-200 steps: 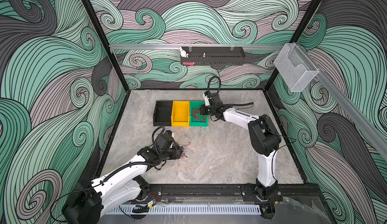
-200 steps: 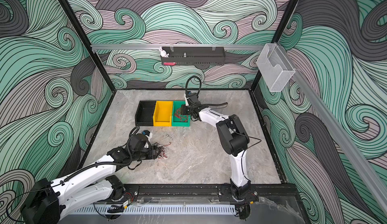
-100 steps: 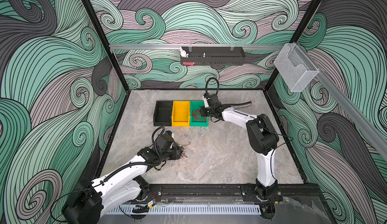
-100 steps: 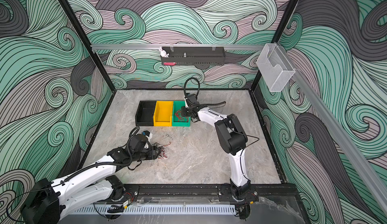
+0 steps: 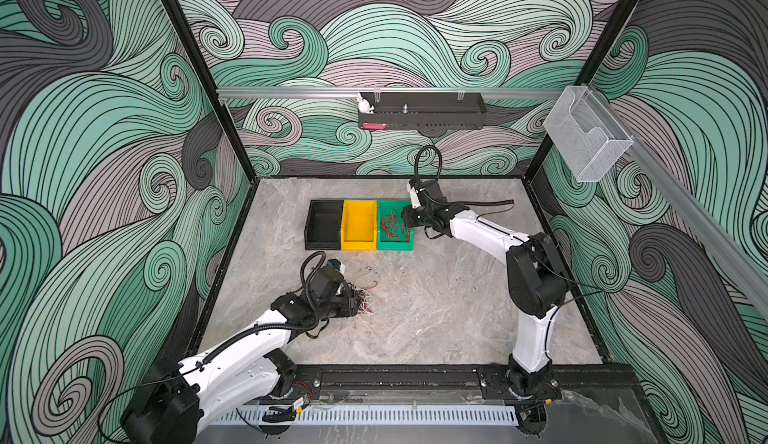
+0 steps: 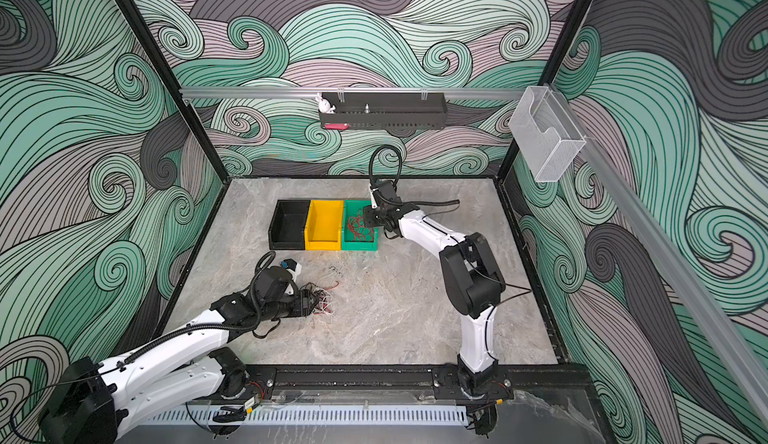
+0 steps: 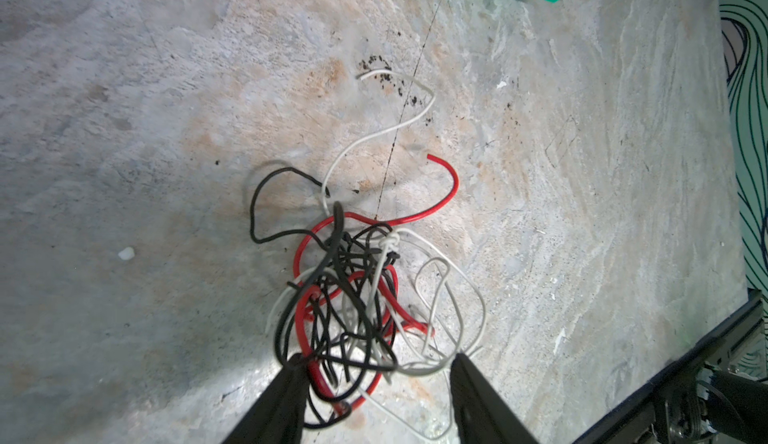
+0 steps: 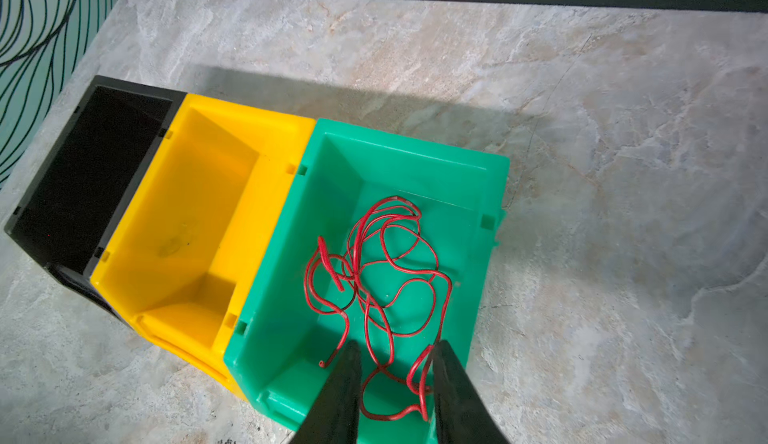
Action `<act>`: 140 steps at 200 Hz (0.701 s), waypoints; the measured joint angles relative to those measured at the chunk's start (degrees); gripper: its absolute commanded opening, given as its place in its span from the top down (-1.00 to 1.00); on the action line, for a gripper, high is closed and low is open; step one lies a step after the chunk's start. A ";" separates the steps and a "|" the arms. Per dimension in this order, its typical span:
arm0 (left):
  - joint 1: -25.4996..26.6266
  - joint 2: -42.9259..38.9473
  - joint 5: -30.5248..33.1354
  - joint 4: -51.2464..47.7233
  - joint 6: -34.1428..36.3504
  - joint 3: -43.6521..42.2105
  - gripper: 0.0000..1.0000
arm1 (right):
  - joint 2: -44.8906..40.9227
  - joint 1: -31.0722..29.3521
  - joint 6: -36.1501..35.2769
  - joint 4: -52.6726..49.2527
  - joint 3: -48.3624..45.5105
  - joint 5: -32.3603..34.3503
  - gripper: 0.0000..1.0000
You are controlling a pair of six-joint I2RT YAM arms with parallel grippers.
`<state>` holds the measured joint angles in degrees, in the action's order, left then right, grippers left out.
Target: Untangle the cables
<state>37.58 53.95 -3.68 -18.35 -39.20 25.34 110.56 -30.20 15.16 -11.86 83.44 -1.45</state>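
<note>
A tangle of red, black and white cables (image 7: 353, 292) lies on the stone table; in both top views it sits left of the middle (image 5: 365, 301) (image 6: 323, 298). My left gripper (image 7: 376, 359) is open, its fingers either side of the tangle's near end, one finger (image 7: 291, 383) touching the strands. Loose red cables (image 8: 382, 271) lie coiled in the green bin (image 8: 415, 147). My right gripper (image 8: 397, 346) hangs open just above that bin, a red loop lying between its fingers. In a top view it is at the bin's right rim (image 5: 406, 223).
A yellow bin (image 8: 199, 213) and a black bin (image 8: 91, 172), neither holding a cable that I can see, stand in a row with the green one (image 5: 395, 247) at the table's back middle. A black shelf (image 5: 422, 115) and a clear box (image 5: 586, 138) hang on the walls.
My right gripper has gone from shut to open over the green bin, and the red cable now lies loose in it. The left arm and the tangle have not moved.
</note>
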 measured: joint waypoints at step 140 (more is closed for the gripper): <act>0.00 -5.18 0.61 0.57 -1.79 -3.87 -0.18 | -5.20 1.84 -0.02 -3.19 -7.28 -2.08 0.08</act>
<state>37.58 48.77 -3.07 -17.78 -40.99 21.47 105.36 -28.36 15.14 -15.05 76.16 -3.53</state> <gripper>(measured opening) 0.587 0.459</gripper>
